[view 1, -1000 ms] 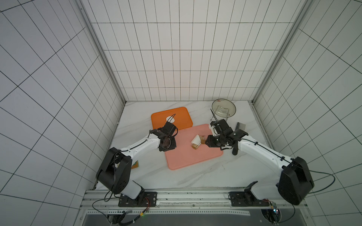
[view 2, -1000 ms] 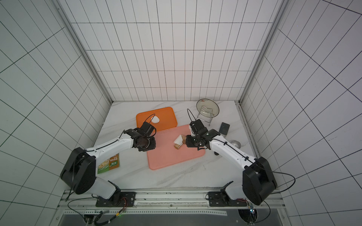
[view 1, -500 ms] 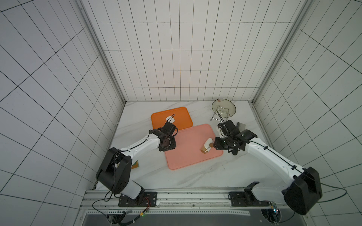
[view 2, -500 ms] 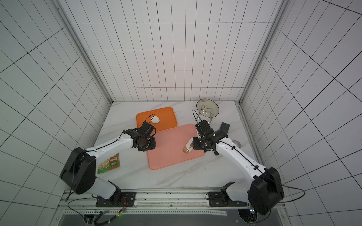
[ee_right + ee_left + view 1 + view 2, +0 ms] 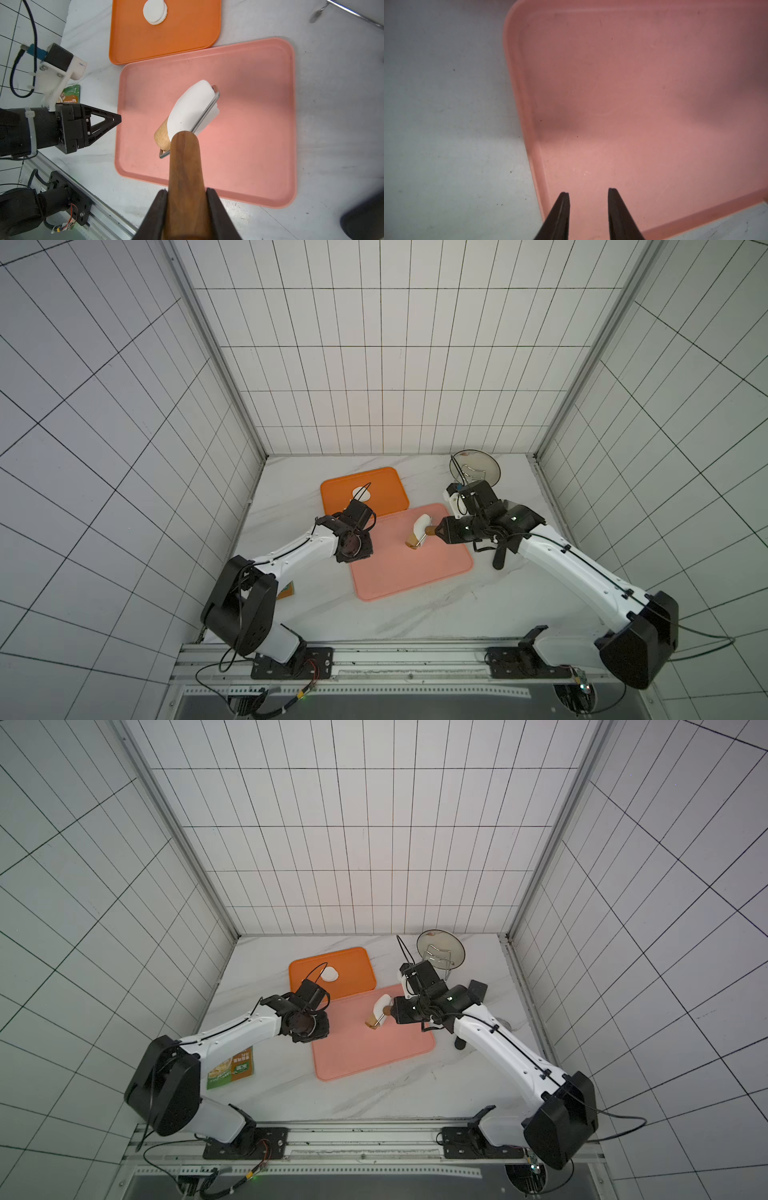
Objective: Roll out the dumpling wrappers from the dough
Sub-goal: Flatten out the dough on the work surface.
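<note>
- The right pincer [image 5: 187,191] has its jaws closed on the brown handle of a wooden roller [image 5: 185,166], one jaw on each side.
- The dough [image 5: 191,106], a soft white sheet, is wrapped round the roller's pale drum and over its wire frame. In both top views it shows as a white lump [image 5: 421,522] [image 5: 381,1004] just left of the pincer.
- Roller and dough are over the far half of the pink tray [image 5: 249,124]. I cannot tell whether the drum touches the tray.
- The left pincer [image 5: 588,191] has its jaws a little apart with nothing between them. It points down over the left edge of the pink tray, well apart from the roller.
- The orange tray [image 5: 386,493] lies just beyond the pink one, to the far left.
- The dumpling wrappers [image 5: 154,11], neat round white discs in a small stack, lie on the orange tray [image 5: 331,973].
- Both trays sit on the white marble bench [image 5: 415,614].
- A green packet [image 5: 230,1069] lies on the bench at the near left.
</note>
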`<action>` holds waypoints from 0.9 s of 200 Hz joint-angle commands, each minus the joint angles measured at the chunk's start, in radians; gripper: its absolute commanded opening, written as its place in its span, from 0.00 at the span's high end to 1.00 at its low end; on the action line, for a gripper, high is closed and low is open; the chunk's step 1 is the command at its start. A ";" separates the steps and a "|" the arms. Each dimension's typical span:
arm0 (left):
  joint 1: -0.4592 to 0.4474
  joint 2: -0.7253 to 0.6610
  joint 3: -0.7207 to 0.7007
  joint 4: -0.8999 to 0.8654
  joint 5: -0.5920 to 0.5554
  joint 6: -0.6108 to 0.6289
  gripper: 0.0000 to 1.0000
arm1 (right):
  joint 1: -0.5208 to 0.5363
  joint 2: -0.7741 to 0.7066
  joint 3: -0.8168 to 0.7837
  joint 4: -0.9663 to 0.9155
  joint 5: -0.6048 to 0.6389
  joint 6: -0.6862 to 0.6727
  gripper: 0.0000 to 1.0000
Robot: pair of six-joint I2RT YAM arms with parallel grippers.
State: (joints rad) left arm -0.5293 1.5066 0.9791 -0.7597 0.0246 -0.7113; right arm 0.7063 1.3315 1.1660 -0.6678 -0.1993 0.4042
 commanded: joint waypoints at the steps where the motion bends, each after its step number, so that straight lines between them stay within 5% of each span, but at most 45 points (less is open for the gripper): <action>1: -0.004 -0.018 0.000 0.011 -0.007 -0.006 0.68 | -0.010 0.067 -0.075 0.098 -0.028 0.019 1.00; 98: -0.003 -0.005 0.004 0.005 -0.016 0.006 0.68 | -0.012 0.232 -0.144 0.263 -0.076 0.087 1.00; 180: 0.017 -0.010 0.000 0.011 -0.013 0.018 0.68 | -0.062 -0.047 -0.210 0.115 -0.016 0.032 1.00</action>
State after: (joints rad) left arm -0.5232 1.5066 0.9791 -0.7616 0.0204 -0.7074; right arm 0.6632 1.3678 0.9691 -0.4934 -0.2604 0.4644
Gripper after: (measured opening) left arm 0.321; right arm 0.297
